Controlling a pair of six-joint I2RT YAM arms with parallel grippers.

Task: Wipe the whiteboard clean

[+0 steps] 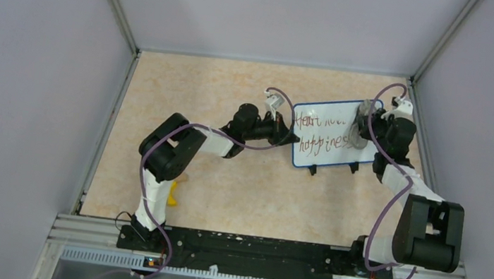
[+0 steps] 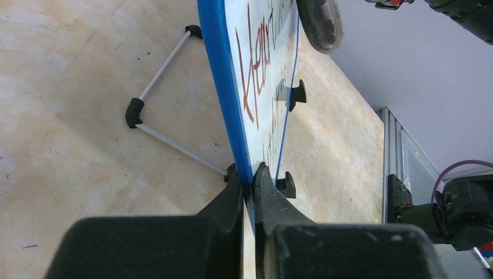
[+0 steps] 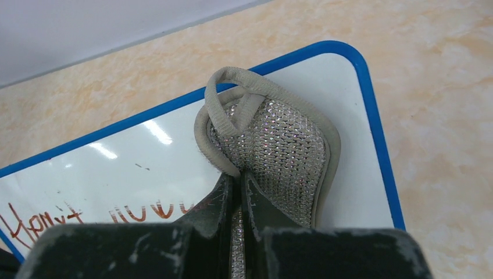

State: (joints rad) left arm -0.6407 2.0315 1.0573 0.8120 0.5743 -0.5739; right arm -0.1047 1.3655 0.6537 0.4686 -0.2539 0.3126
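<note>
Whiteboard (image 1: 333, 134) with a blue frame stands propped at the far right of the worktop (image 1: 225, 179). A wire stand (image 2: 160, 107) with black corner pieces braces it on the unwritten side. Red writing (image 1: 318, 146) runs across it in two lines. The left claw (image 2: 251, 174) reaches in from the left and is clamped on the board's left edge, one finger on each face of the blue frame. The right claw (image 3: 237, 183) is closed tight on a grey eraser pad (image 3: 279, 148), a flat piece with a shiny silver mesh face, a cloth rim and a loop at its top. The pad lies against the board's surface at the far right corner, just inside the frame. Around the pad the board is bare white, and the red strokes begin to its left. A small yellow object (image 1: 174, 191) lies on the worktop near the left arm, well apart from the board; what it is cannot be told.
</note>
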